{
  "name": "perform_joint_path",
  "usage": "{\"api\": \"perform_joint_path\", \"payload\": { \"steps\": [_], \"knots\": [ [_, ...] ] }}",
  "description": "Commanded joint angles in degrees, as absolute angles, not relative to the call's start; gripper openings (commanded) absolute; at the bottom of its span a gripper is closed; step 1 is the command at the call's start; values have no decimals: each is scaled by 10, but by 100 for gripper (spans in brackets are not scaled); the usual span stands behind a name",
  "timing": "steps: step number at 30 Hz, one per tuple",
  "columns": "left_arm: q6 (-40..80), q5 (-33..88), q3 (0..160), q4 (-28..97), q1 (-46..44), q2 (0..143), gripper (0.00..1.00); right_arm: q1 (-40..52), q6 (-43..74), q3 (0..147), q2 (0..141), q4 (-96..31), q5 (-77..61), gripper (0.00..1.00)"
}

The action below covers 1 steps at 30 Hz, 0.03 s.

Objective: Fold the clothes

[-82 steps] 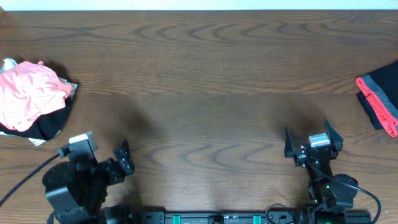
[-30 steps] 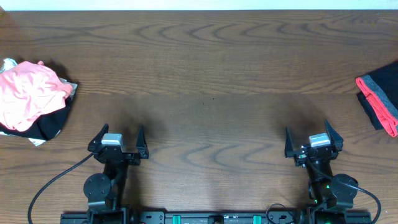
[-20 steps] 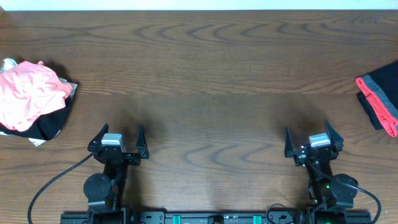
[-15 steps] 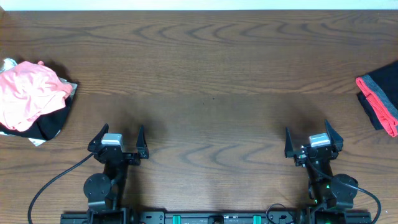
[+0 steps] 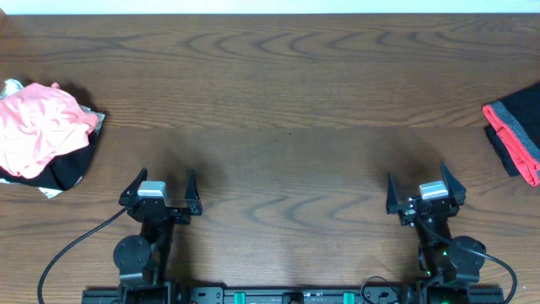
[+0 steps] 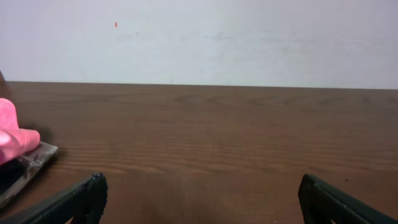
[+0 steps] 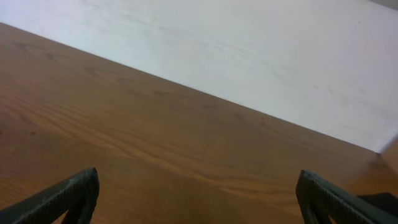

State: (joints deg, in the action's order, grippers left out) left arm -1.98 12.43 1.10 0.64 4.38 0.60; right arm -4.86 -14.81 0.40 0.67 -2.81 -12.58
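Step in hand, at a guess: the very start, pre-grasp, w/ no fold made. Pink T-shirt (image 5: 38,127) crumpled in a heap at far-left edge of worktop (image 5: 287,93), atop a dark garment (image 5: 67,173); no lettering visible. Left hand (image 5: 166,174) at near-left, fingers wide apart, holding nothing, well apart from the shirt, pointing toward far side. Right hand (image 5: 416,172) at near-right, likewise wide apart & empty. Second pile (image 5: 513,139) of dark-grey & red cloth at right edge, apparently folded already, touching neither hand. From left wrist cam: only a corner of pink at the left frame edge, resting on sth grey/dark.

Next, prob.: swing left hand out to far-left, come down on the pink top layer only, pinch a fold w/o catching the dark cloth beneath, then drag to middle of worktop & spread flat before any fold. Likely a two-hand job for the spreading, thin soft fabric being apt to bunch & cling. Main risk: lifting both garments together, or grabbing too deep into the heap.
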Motion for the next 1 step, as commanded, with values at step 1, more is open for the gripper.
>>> {"api": "perform_joint_path", "payload": {
  "steps": [1],
  "knots": [
    [-28,128,2,29,41,2,98,-49,-157,3,3,-32,-121,99]
  ]
}}
